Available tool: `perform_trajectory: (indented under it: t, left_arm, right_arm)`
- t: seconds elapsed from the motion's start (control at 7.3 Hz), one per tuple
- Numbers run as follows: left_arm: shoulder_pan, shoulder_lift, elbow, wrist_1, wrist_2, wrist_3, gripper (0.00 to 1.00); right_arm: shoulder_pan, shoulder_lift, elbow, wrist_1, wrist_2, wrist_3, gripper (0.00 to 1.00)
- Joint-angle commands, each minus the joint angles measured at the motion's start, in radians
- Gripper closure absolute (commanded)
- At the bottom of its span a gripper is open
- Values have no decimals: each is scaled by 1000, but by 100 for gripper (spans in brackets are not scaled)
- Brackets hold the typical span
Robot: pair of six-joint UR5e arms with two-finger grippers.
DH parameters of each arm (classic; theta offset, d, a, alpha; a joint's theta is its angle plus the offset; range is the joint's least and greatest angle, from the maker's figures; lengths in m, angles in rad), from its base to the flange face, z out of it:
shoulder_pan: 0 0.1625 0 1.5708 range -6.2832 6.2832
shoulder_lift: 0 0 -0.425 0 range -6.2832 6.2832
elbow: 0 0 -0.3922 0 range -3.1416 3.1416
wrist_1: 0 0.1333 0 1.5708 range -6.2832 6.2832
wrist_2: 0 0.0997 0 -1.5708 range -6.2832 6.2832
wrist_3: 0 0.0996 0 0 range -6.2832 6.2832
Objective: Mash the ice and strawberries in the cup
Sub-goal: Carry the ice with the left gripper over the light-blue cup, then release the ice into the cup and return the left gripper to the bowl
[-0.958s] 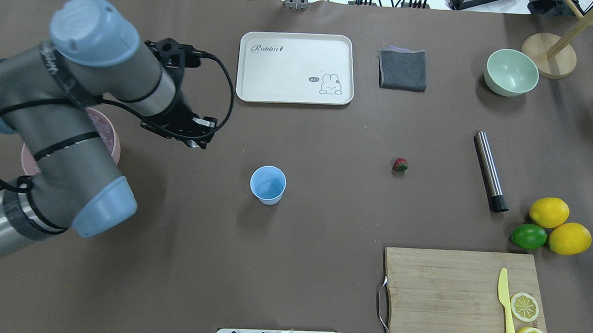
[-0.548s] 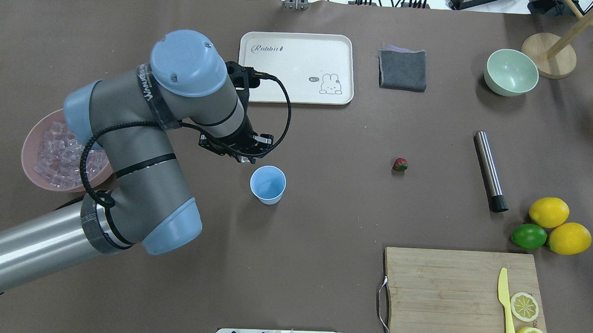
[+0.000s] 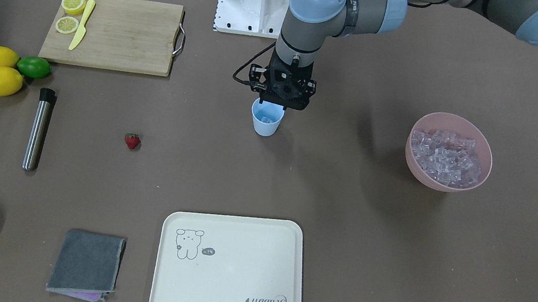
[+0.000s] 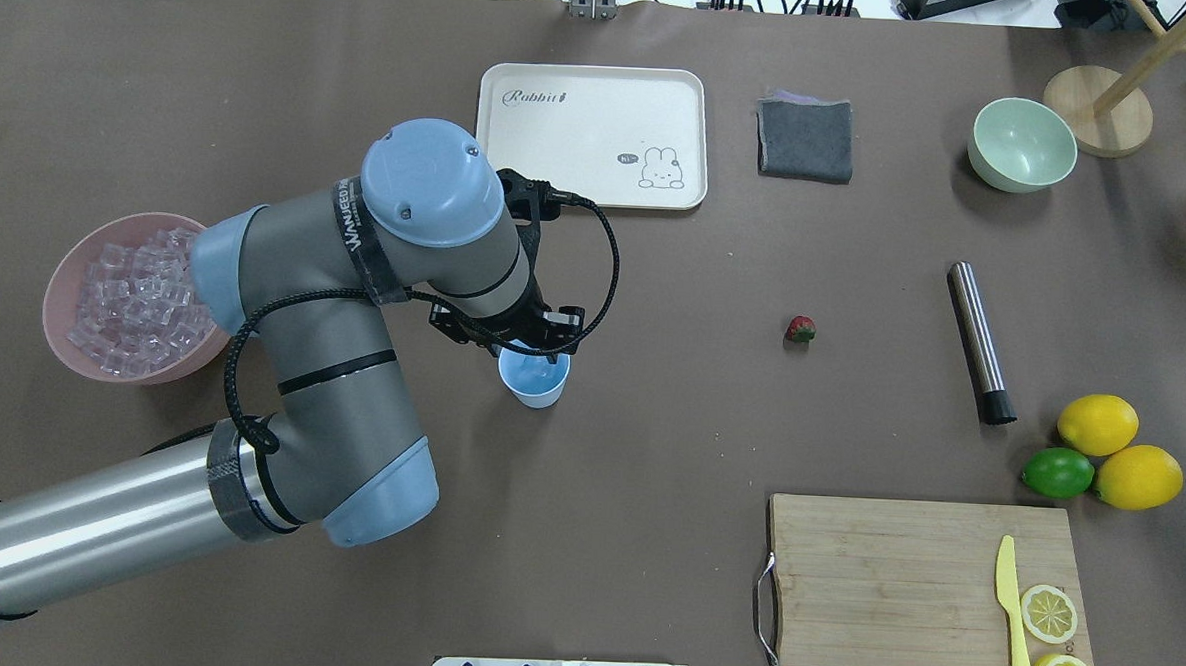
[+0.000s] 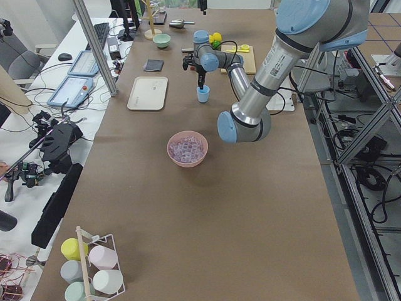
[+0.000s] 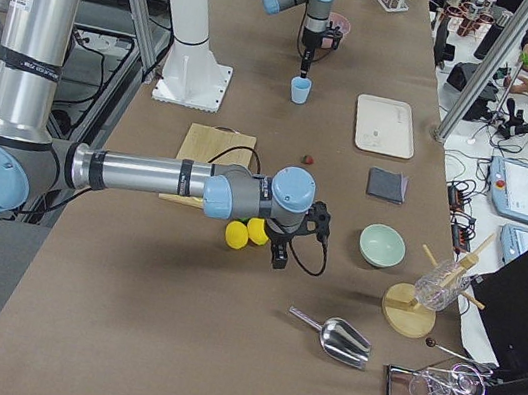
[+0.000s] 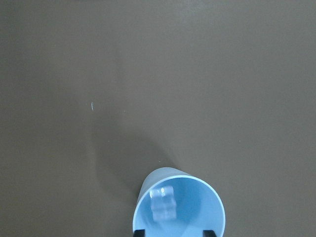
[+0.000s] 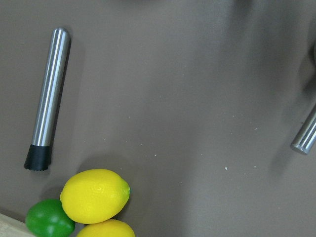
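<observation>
Blue plastic, the cup (image 7: 200, 210) stood right under the left jaws, and the next move hung on that. The left arm (image 4: 355, 293) pointed them straight down. Their two tips were about half open over the cup's mouth and gripped nothing. One ice cube (image 7: 162, 203) lay inside the cup, just below the jaws. More ice (image 4: 129, 298) sat in the pink bowl (image 4: 54, 294), well off to one side of them. The strawberry (image 4: 800, 329) lay on the table (image 4: 649, 426), well off to their other side, not yet in the cup. My guess was that the left jaws were nearer to it. The right arm (image 6: 146, 176) showed only from the side, so I could not tell how the right jaws stood. The tray (image 4: 582, 122) said "Rabbit", and a tiny bubble by its bunny said "hi".
</observation>
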Motion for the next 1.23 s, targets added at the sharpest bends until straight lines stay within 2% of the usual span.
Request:
perform_trajectory:
  t: [0.0, 0.14, 0.55, 0.68, 0.82, 0.96, 1.1]
  left_arm:
    - [-5, 5, -16, -3, 29, -19, 3]
    - [-55, 42, -53, 4, 19, -10, 4]
    - [-187, 282, -225, 21, -30, 239, 11]
    - [-242, 357, -248, 31, -47, 357, 12]
    - [-310, 423, -245, 23, -138, 454, 12]
    - [-365, 488, -248, 15, -188, 526, 11]
    - [-390, 564, -245, -32, -191, 530, 11]
  right_arm:
    - [0, -5, 1, 0, 1, -1, 0]
    - [0, -5, 1, 0, -1, -1, 0]
    - [0, -5, 4, 2, -2, -1, 0]
    - [0, -5, 6, 2, -2, -3, 0]
    - [0, -5, 6, 2, -2, -3, 0]
    - [0, -5, 6, 2, -2, -3, 0]
    - [0, -5, 6, 2, -2, -3, 0]
